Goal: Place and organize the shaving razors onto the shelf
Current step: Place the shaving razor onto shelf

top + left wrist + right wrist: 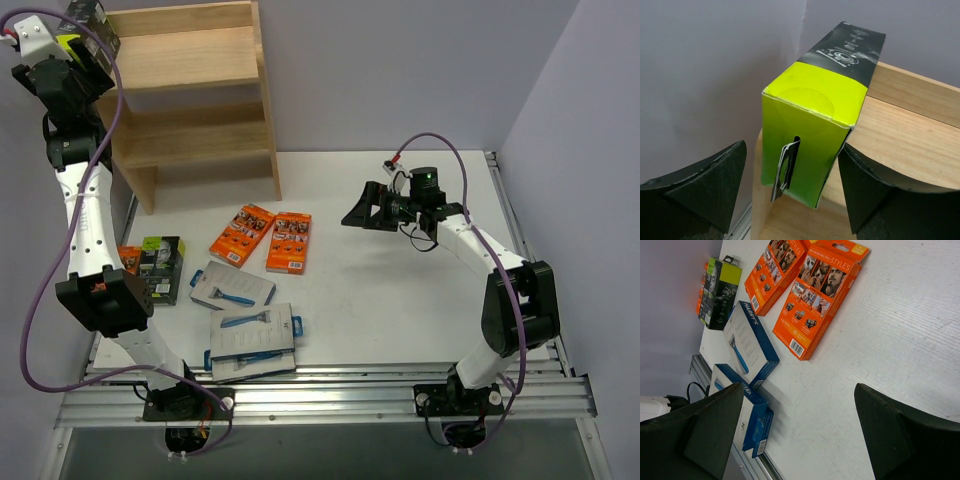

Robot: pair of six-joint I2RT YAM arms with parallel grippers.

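Nearest the arm bases, a flat grey card showing a blue razor (252,338) lies on the white table (400,300), with a second grey card (232,287) just beyond. Farther on lie a black box with lime-green sides (161,266) and two flat orange packs (242,233), side by side. These look light, stiff and glossy, best pinched across their narrow width. The right gripper (799,387) hovers spread and empty. Farthest, the left gripper (792,145) stands spread around another black-and-lime box (812,100), upright on the light wooden shelf (910,130).
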